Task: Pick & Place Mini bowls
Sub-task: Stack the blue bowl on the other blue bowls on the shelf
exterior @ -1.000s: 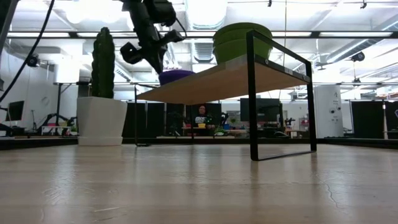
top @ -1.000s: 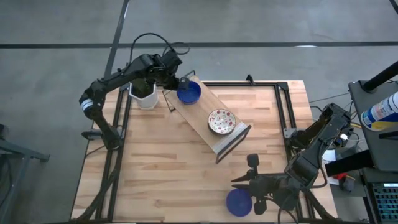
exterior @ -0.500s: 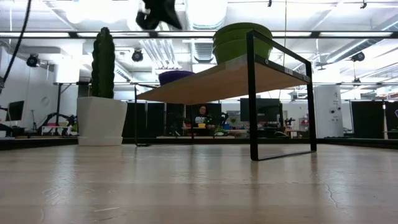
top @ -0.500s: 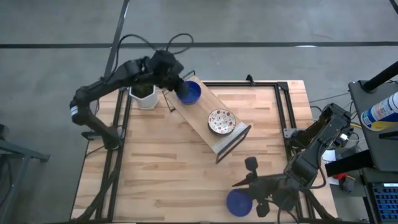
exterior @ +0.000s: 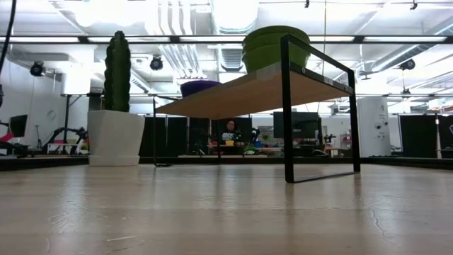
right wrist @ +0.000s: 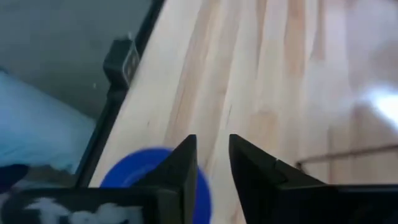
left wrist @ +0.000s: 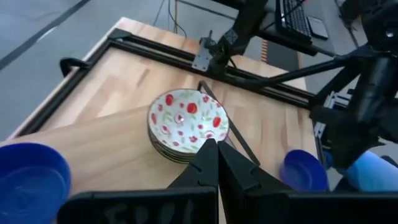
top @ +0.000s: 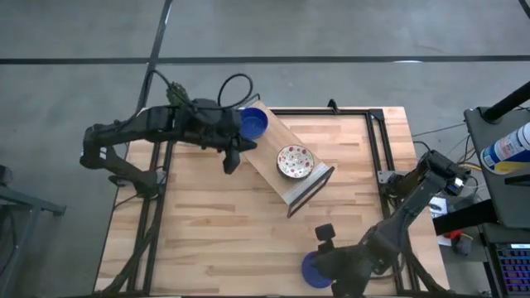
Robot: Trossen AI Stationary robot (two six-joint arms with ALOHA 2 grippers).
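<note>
A cobalt blue bowl (top: 252,124) and a stack of cream speckled bowls (top: 295,161) rest on a raised wooden shelf (top: 267,151) with black legs. Both also show in the left wrist view: the blue bowl (left wrist: 31,180) and the speckled stack (left wrist: 188,121). My left gripper (top: 230,162) is shut and empty, above the table beside the shelf's left end. Another blue bowl (top: 308,271) sits on the table at the near edge. My right gripper (top: 321,248) is over it, its fingers a little apart (right wrist: 212,155), well above the bowl. My right gripper's fingers stand well above the blue bowl, coming from the table's right. The fingers do not touch the bowl. The bowl sits on the table.
A white pot with a tall green cactus (exterior: 115,106) stands at the far left, behind the shelf (exterior: 241,88); my left arm hides it in the high view. A black frame (top: 377,149) borders the table. A person sits in the room beyond.
My left gripper has risen out of the low view and gone from the blue bowl on the shelf toward the table's near edge, its arm swinging round to the left. My right gripper has come down toward the blue bowl at the near edge.
</note>
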